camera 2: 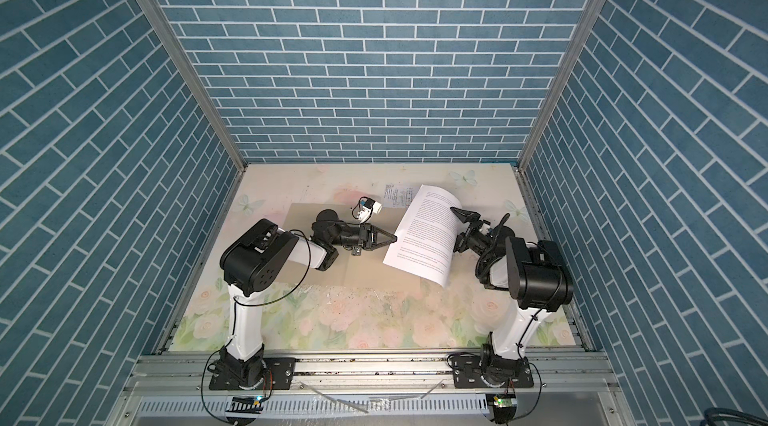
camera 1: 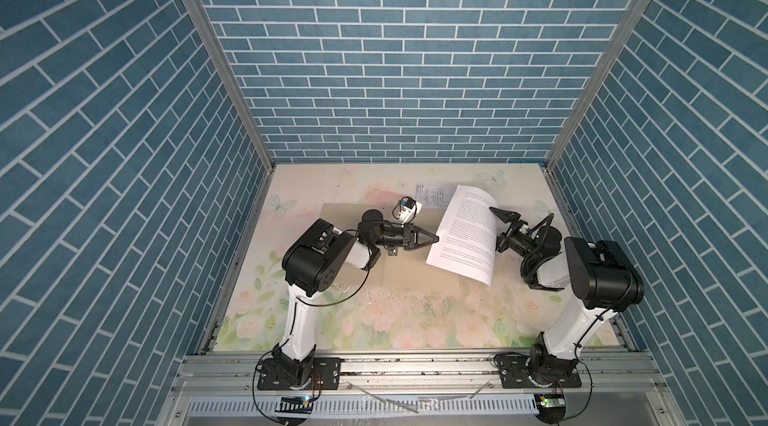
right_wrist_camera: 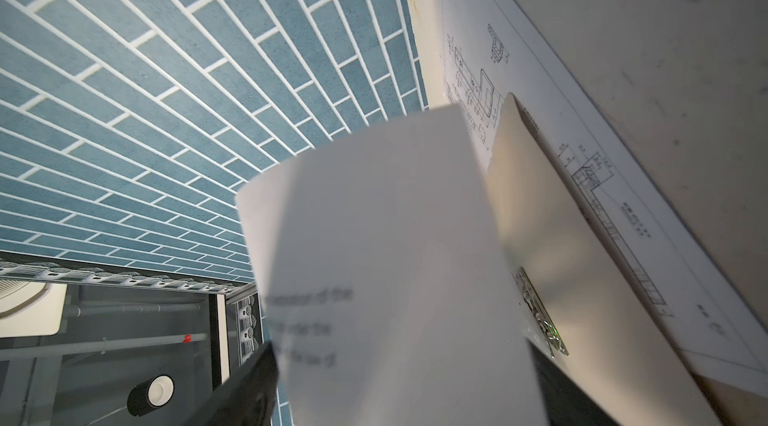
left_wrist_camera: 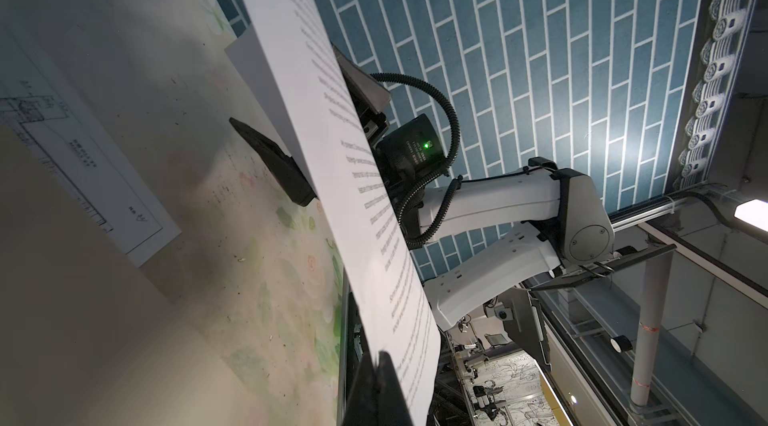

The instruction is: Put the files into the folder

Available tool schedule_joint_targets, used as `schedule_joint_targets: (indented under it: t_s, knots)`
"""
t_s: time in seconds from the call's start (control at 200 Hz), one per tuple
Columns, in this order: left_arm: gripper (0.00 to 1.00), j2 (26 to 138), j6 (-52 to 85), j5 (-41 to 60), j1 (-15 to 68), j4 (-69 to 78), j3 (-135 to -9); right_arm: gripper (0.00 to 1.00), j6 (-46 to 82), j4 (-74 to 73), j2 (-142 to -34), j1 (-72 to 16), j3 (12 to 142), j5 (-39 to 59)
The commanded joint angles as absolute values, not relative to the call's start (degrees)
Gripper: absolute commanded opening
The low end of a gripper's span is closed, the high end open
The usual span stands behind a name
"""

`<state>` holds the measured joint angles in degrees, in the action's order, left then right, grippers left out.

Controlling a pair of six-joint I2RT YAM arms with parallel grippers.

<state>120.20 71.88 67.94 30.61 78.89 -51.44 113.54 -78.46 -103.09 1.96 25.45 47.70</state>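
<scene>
Over floral tabletop (camera 1: pixel 395 320), left gripper (camera 1: pixel 436 238) tight on text sheet (camera 1: pixel 465 232) edge; right gripper (camera 1: pixel 496 229) wide apart astride it

Blue brick-pattern walls (camera 1: pixel 374 70), aluminium corner posts (camera 1: pixel 216 58), pastel floral tabletop (camera 1: pixel 395 320), metal rail (camera 1: pixel 415 365) along the near edge

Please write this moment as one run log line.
left end effector: shut on white text-printed paper sheet, raised; right end effector: open around its edge; beige card folder: flat

Drawing sheet (camera 1: pixel 432 195) mostly hidden, perhaps under folder (camera 1: pixel 343 215); text sheet (camera 1: pixel 465 232) print unreadable.
</scene>
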Motion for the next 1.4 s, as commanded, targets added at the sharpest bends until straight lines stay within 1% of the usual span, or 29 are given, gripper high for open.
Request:
schedule_joint_targets:
  t_s: [0.0,0.18,0.355,0.615,0.71,0.78,0.875,0.98,1.16,1.31,1.395]
  knots:
    - [0.00,121.21,69.57,67.62,29.75,80.60,-48.74,0.84,113.22,-80.20,-103.97,1.67,23.69,47.01]
    - [0.00,120.85,69.16,67.58,26.48,80.52,-45.82,0.83,112.34,-80.07,-104.86,1.67,22.94,47.46]
    - [0.00,121.44,70.37,68.31,25.13,80.53,-46.48,0.80,111.71,-80.07,-105.63,1.68,23.71,48.42]
    - [0.00,123.55,72.57,68.21,25.12,80.51,-47.85,0.70,109.54,-80.07,-107.58,1.18,25.20,50.32]
    - [0.00,123.76,73.35,68.03,25.13,80.51,-48.29,0.68,107.38,-79.93,-109.09,0.47,25.90,51.72]
    - [0.00,124.09,74.16,68.20,25.09,80.51,-48.64,0.61,106.12,-80.07,-110.10,0.01,26.51,52.53]
    - [0.00,124.53,74.95,68.38,25.10,80.53,-48.52,0.43,104.59,-80.07,-110.89,-0.13,26.93,52.85]
    - [0.00,125.42,75.39,68.14,25.03,80.51,-48.08,0.30,103.40,-79.75,-111.36,-0.30,27.20,53.64]
    - [0.00,126.83,76.00,67.16,24.83,80.51,-48.33,0.15,100.72,-77.40,-110.51,-0.34,26.65,54.32]
    - [0.07,126.01,76.80,66.72,24.56,80.49,-48.34,0.07,98.23,-74.59,-109.26,-0.27,26.55,54.06]
    - [0.08,125.86,77.34,66.14,23.89,80.53,-48.21,0.03,96.82,-72.47,-108.36,-0.26,26.70,53.88]
